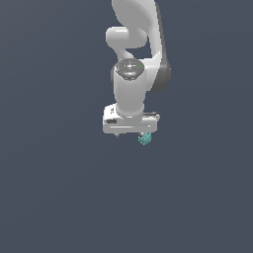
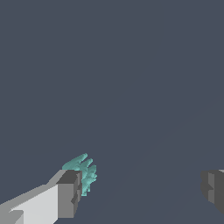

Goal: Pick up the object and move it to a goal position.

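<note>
The background is a uniform dark slate-blue field in both views, and no edge, seam or marking separates a counter from anything behind it. No goal marker is visible.

The small teal-green ridged object [image 2: 83,172], a cluster of thin parallel fins, lies just beside the tip of one grey finger pad [image 2: 70,192] and appears to touch its inner face. The opposite finger [image 2: 213,188] stands well apart from it. The fingers are therefore spread wide and clamp nothing; the object sits hard against one side of the gap, not centred in it.

In the exterior view the same object [image 1: 144,139] shows just under one end of the white gripper [image 1: 130,133], toward the exterior view's right. Whether it rests on a surface cannot be told.

Handling assessment: the object looks light and rigid, but the thin fins would likely be uneven to bear on and could twist or slip under an off-centre squeeze. The soundest hold appears to be across the stacked fins at mid-body, with both pads bearing flat.

Arm pose: the white Franka arm [image 1: 131,74] hangs vertically, wrist pointing straight down, hand bar level.
</note>
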`<action>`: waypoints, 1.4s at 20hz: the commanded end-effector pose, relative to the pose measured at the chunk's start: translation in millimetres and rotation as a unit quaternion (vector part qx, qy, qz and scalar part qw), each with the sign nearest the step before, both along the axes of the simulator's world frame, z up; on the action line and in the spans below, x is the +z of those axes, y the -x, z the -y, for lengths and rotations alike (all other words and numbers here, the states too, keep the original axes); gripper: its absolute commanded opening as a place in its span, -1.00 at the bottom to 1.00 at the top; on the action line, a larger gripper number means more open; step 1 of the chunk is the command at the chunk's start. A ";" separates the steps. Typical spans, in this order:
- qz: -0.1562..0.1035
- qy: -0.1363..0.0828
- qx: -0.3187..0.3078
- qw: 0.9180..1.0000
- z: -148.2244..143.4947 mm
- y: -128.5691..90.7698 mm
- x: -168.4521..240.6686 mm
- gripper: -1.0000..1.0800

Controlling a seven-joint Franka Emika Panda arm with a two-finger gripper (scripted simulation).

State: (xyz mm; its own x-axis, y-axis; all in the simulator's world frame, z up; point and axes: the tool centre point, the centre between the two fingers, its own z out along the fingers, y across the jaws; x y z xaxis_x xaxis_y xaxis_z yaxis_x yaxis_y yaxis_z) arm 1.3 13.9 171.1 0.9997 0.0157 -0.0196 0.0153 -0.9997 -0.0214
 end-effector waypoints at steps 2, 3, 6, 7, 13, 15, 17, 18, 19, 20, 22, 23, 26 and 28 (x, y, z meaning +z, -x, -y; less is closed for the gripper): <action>0.000 0.000 0.000 1.000 0.6 0.0 -0.1 0.92; 0.000 0.001 0.000 1.000 1.8 0.0 -0.9 0.92; -0.002 0.003 0.002 1.000 10.9 0.2 -4.8 0.92; -0.002 0.004 0.002 1.000 15.3 0.3 -6.7 0.92; -0.004 0.006 0.005 1.000 23.8 0.5 -10.1 0.92; -0.004 0.006 0.003 1.000 22.2 0.8 -10.1 0.92; -0.004 0.006 -0.001 1.000 20.8 1.5 -11.2 0.92; -0.004 0.006 -0.004 1.000 19.8 2.0 -12.0 0.92; -0.004 0.006 -0.007 1.000 18.6 2.5 -12.8 0.92; -0.003 0.006 -0.011 1.000 17.1 3.2 -13.7 0.92; -0.003 0.007 -0.020 1.000 13.6 4.7 -15.8 0.92; -0.003 0.007 -0.025 1.000 11.6 5.6 -17.0 0.92; -0.003 0.007 -0.043 0.999 4.8 8.9 -21.4 0.92; -0.002 0.008 -0.058 0.998 -0.7 11.6 -24.8 0.92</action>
State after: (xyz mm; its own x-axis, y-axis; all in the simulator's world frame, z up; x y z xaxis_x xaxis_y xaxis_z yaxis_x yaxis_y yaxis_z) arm -8.3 10.4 148.8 0.9966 -0.0793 -0.0242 -0.0795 -0.9968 -0.0061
